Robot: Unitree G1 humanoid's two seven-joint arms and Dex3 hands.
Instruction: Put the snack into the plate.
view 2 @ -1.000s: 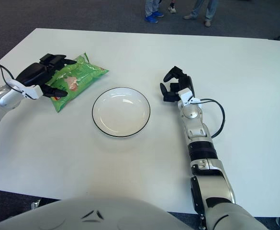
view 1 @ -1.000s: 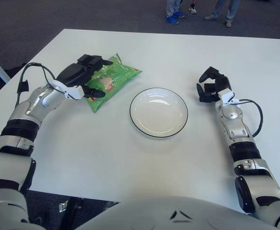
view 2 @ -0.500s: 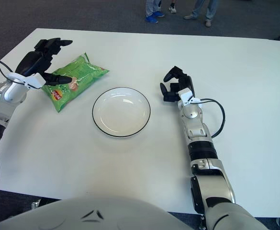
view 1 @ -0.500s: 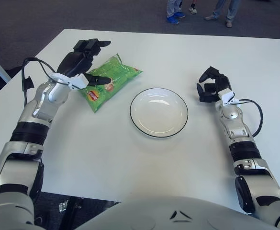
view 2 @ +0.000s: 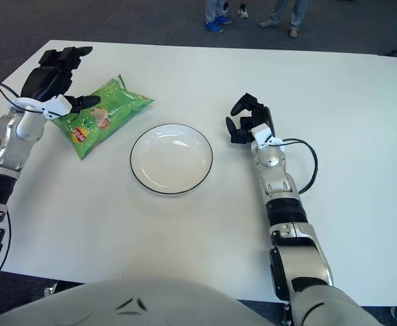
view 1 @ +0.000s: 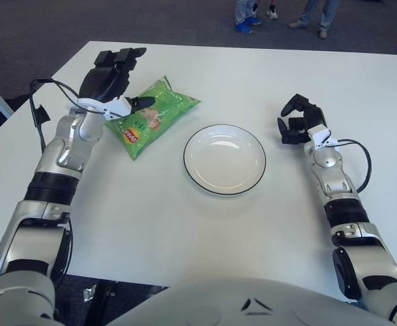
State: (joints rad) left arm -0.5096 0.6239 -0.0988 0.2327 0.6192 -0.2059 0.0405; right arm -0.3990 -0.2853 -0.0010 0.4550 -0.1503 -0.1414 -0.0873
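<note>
A green snack bag (view 1: 150,122) lies flat on the white table (view 1: 184,224), left of the plate. The white plate (view 1: 224,159) with a dark rim sits at the table's middle and holds nothing. My left hand (view 1: 117,75) hovers over the bag's left end, fingers spread, thumb tip by the bag's top edge, holding nothing. My right hand (view 1: 298,122) shows to the right of the plate, fingers curled with nothing in them.
The table's far edge runs along the top, with dark carpet beyond. Legs and shoes of people (view 1: 279,15) stand past the far edge. A black cable (view 1: 39,109) loops off my left forearm.
My left hand has lifted off the snack bag and drawn back to the left and up, fingers opening. The bag has not moved. The right hand has not moved.
</note>
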